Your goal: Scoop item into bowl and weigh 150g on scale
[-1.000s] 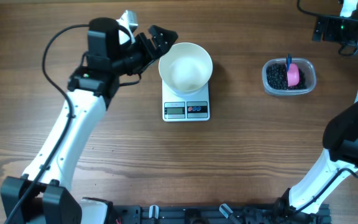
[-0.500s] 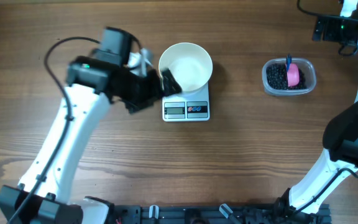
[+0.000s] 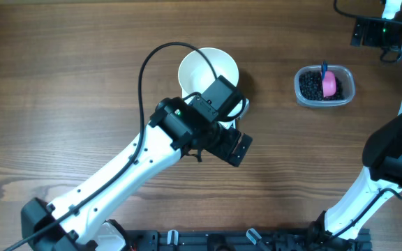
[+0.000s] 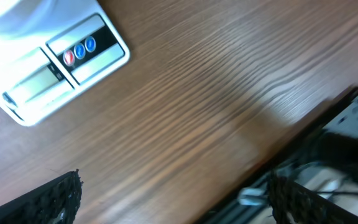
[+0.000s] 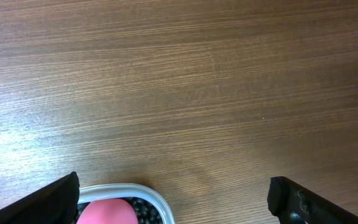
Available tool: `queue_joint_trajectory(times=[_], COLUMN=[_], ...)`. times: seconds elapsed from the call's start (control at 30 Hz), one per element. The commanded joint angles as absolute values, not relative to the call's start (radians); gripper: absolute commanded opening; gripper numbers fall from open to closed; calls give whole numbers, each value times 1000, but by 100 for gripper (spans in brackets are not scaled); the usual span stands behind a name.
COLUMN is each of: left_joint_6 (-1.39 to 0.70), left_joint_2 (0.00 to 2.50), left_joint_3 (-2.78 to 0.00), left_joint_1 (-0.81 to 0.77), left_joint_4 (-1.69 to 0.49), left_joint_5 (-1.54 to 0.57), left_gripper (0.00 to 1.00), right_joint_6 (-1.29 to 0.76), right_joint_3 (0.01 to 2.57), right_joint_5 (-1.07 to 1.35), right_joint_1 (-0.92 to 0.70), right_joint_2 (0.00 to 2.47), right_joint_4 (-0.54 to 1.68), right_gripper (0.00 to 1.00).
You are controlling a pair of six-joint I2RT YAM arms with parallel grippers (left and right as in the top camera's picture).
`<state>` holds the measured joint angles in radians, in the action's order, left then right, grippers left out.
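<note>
The white bowl stands at the table's middle back, its near side covered by my left arm. The scale shows in the left wrist view with its grey display and round buttons; from overhead the arm hides most of it. My left gripper hangs open just in front of the scale, over bare wood, holding nothing. The black beans fill a clear tub at the right. My right gripper is open beyond the tub's far edge, nothing between its fingers.
A pink scoop with a blue handle lies in the tub on the beans. A black cable arcs from my left arm past the bowl. A black rail with fittings runs along the table's front edge.
My left arm has swung from the bowl's left side across the scale to its front right. The gripper stayed open. The right arm has not moved.
</note>
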<state>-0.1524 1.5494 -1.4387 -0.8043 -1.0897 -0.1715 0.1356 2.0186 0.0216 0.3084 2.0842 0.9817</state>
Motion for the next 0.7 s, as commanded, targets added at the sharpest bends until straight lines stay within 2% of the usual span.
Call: queue_joint_trajectory(times=[0.0, 0.33, 0.67], left_joint_6=[184, 567, 603], left_joint_2=[1663, 1824, 1916], left_joint_3=[-1430, -1431, -1431], left_joint_1=[-722, -679, -696], left_joint_4=[-1116, -1060, -1042], left_joint_5=[-273, -290, -286], left_gripper=[100, 100, 100], right_joint_6=[130, 130, 130], right_joint_3=[2032, 2032, 2032], right_joint_5=[16, 16, 16], right_joint_1=[304, 304, 304], right_joint_2=[2103, 2103, 2103], right_joint_4=[980, 980, 980], right_gripper=[100, 100, 100])
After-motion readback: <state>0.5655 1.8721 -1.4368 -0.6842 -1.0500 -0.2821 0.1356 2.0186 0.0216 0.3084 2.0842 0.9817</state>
